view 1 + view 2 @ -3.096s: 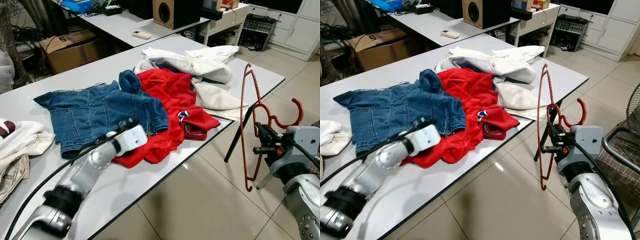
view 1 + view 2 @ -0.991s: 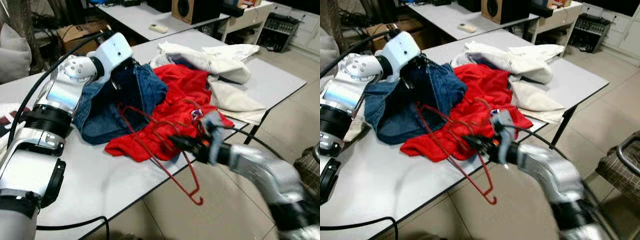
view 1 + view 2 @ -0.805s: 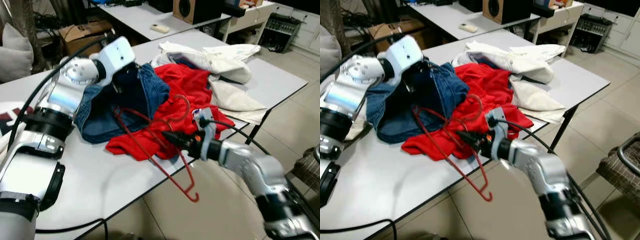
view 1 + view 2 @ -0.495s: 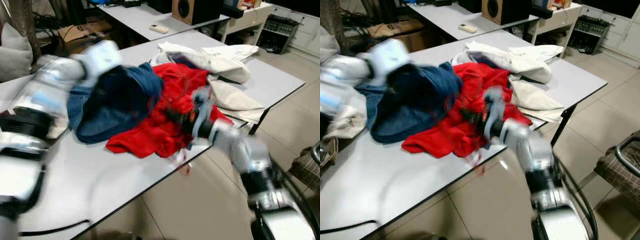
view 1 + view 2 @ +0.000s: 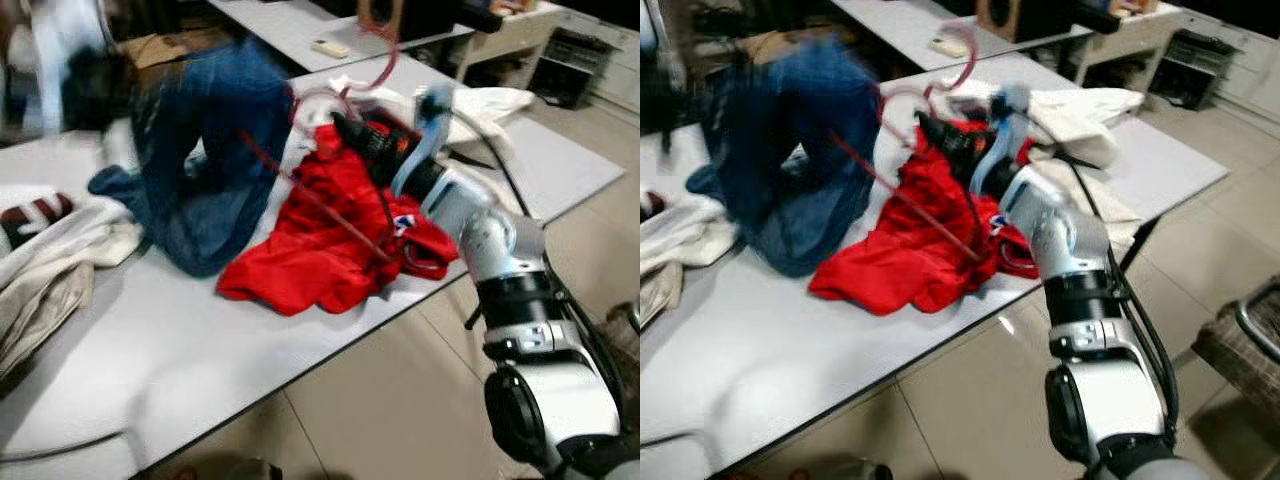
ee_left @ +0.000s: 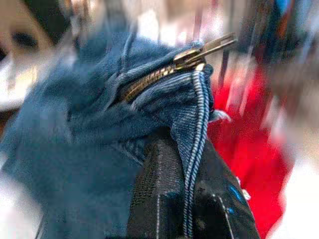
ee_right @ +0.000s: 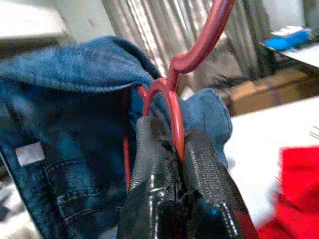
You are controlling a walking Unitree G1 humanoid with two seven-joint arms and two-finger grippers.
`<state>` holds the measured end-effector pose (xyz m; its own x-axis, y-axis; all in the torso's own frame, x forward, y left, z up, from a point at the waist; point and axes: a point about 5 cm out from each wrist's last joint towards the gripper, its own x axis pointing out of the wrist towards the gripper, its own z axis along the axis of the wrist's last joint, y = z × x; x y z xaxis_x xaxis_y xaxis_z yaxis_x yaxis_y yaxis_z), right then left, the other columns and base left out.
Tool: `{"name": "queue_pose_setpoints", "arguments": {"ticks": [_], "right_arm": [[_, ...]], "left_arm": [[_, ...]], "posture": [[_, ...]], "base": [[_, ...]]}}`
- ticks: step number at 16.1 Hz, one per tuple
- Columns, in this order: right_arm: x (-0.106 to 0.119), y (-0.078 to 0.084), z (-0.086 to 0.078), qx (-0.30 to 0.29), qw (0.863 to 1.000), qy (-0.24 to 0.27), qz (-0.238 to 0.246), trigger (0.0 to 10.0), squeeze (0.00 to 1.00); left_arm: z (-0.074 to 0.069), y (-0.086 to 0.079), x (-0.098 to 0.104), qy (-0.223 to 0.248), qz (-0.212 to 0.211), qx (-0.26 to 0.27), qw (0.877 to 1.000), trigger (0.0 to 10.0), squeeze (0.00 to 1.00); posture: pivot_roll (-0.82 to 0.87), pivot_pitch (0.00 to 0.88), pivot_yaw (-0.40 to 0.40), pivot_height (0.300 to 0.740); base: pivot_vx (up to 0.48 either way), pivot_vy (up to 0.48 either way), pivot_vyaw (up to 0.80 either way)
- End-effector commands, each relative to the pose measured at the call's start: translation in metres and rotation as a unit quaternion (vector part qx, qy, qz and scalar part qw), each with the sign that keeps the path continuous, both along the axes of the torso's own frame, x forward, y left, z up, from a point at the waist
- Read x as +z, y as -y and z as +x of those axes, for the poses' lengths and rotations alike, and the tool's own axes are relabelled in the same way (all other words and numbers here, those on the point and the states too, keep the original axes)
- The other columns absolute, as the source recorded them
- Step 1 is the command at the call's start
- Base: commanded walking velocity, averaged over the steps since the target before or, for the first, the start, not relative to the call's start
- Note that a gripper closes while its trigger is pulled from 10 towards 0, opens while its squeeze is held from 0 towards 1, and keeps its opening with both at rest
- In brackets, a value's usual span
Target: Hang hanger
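The bench (image 5: 190,360) carries a red garment (image 5: 320,250) at centre, pale garments (image 5: 50,270) at the near left and white garments (image 5: 500,105) at the far right. The denim garment (image 5: 205,150) is lifted above the bench at the left; the left end effector (image 6: 192,196) is clenched on its zippered edge. The right end effector (image 7: 172,149) is clamped on the red hanger (image 7: 174,99) just below its hook. The hanger sits with one end inside the denim garment, above the red garment, its hook (image 5: 380,45) pointing up.
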<state>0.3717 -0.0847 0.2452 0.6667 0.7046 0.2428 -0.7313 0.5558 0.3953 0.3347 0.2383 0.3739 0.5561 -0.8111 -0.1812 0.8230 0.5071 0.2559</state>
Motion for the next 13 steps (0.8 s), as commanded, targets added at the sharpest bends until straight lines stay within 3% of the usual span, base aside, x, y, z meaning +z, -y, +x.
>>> {"name": "queue_pose_setpoints", "arguments": {"ticks": [1, 3, 5, 6, 7, 8, 9, 10, 11, 12, 13], "right_arm": [[0.009, 0.007, 0.003, -0.013, 0.999, 0.006, 0.033, 10.0, 0.0], [0.008, 0.008, 0.007, -0.017, 0.996, -0.024, 0.079, 10.0, 0.0], [0.002, 0.009, 0.012, -0.035, 0.991, -0.068, 0.114, 10.0, 0.0], [-0.005, 0.008, 0.014, -0.049, 0.985, -0.097, 0.132, 10.0, 0.0], [-0.011, 0.006, 0.014, -0.051, 0.976, -0.134, 0.162, 10.0, 0.0], [-0.014, 0.003, 0.013, -0.046, 0.973, -0.149, 0.167, 10.0, 0.0], [-0.025, -0.003, 0.01, -0.042, 0.971, -0.182, 0.15, 10.0, 0.0], [-0.038, -0.007, 0.003, -0.042, 0.972, -0.204, 0.113, 10.0, 0.0], [-0.043, -0.007, 0.0, -0.045, 0.972, -0.211, 0.096, 10.0, 0.0], [-0.054, -0.005, -0.011, -0.053, 0.976, -0.208, 0.042, 10.0, 0.0], [-0.06, 0.002, -0.02, -0.073, 0.976, -0.202, 0.017, 10.0, 0.0]], "left_arm": [[-0.004, 0.004, 0.024, 0.016, -0.064, -0.002, 0.998, 0.0, 0.0], [0.0, 0.018, 0.052, -0.015, -0.188, -0.001, 0.982, 0.0, 0.0], [-0.001, 0.031, 0.06, -0.049, -0.247, -0.013, 0.968, 0.0, 0.0], [0.0, 0.041, 0.057, -0.073, -0.251, -0.007, 0.965, 0.0, 0.0], [0.002, 0.051, 0.038, -0.065, -0.17, 0.013, 0.983, 0.0, 0.0], [0.003, 0.054, 0.024, -0.064, -0.123, 0.025, 0.99, 0.0, 0.0], [0.003, 0.061, -0.003, -0.074, -0.06, 0.03, 0.995, 0.0, 0.0], [0.005, 0.066, -0.022, -0.08, -0.03, 0.038, 0.996, 0.0, 0.0], [0.005, 0.067, -0.028, -0.076, -0.012, 0.044, 0.996, 0.0, 0.0], [0.008, 0.07, -0.041, -0.061, 0.02, 0.063, 0.996, 0.0, 0.0], [0.008, 0.073, -0.052, -0.059, 0.035, 0.07, 0.995, 0.0, 0.0]], "posture": [[0.0, 0.0, -0.004, 0.74], [0.01, 0.0, 0.001, 0.74], [0.01, 0.0, 0.011, 0.74], [0.01, 0.0, 0.017, 0.74], [0.01, 0.0, 0.02, 0.74], [0.01, 0.0, 0.025, 0.74], [0.01, 0.0, 0.026, 0.74], [0.01, 0.0, 0.028, 0.74], [0.0, 0.0, 0.029, 0.74], [0.0, 0.0, 0.029, 0.74], [-0.01, 0.0, 0.037, 0.74]], "base": [[0.0, 0.0, 0.0], [0.0, 0.0, 0.0], [0.0, 0.0, 0.0], [0.0, 0.0, 0.0], [0.0, 0.0, 0.0], [0.0, 0.0, 0.0], [0.0, 0.0, 0.0], [0.0, 0.0, 0.0], [0.0, 0.0, 0.0], [0.0, 0.0, 0.0], [0.0, 0.0, 0.0]]}}
